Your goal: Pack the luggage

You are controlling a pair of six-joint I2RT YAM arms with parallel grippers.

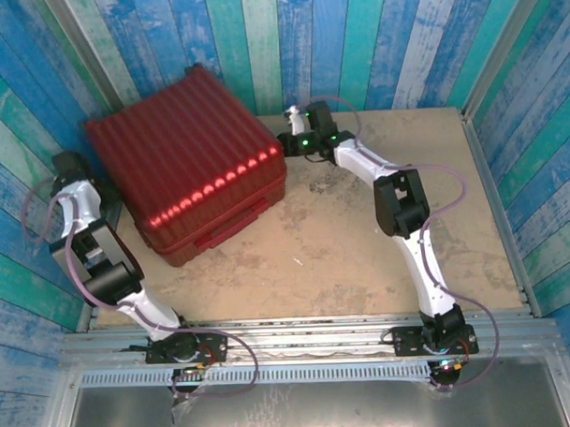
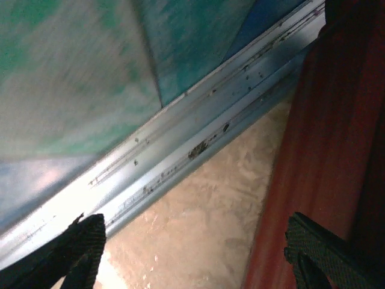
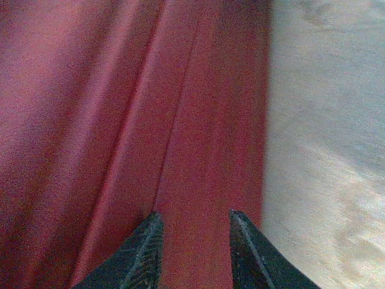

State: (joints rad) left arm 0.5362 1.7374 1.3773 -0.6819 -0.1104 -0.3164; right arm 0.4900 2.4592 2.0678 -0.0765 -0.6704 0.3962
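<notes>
The large dark-red hard-shell suitcase with ribbed shells (image 1: pixel 185 161) lies flat and closed on the sandy, mottled tabletop (image 1: pixel 361 258). It sits at about ten o'clock from the table's middle in the top view, turned so that one corner points to three o'clock, with a row of bright reflections along its near edge. At that three o'clock corner is the right gripper (image 1: pixel 292 138), just beside the shell. In its wrist camera the two black fingers (image 3: pixel 141 253) stand narrowly parted over the red ribs, with nothing pinched between them. Whether their tips touch the shell cannot be made out, as the picture is soft. The bare tabletop lies at three o'clock of the fingers there. At the suitcase's nine o'clock side the white-and-black left arm (image 1: pixel 90 262) folds up against the wall. The left gripper (image 2: pixel 192 253) is spread wide, its fingers (image 2: pixel 78 244) at the two lower corners of the wrist view and empty. Sandy table shows between them, the red shell is at three o'clock, and a scuffed metal rail (image 2: pixel 180 144) runs at the foot of the blue and teal painted plank wall (image 1: pixel 373 42).
</notes>
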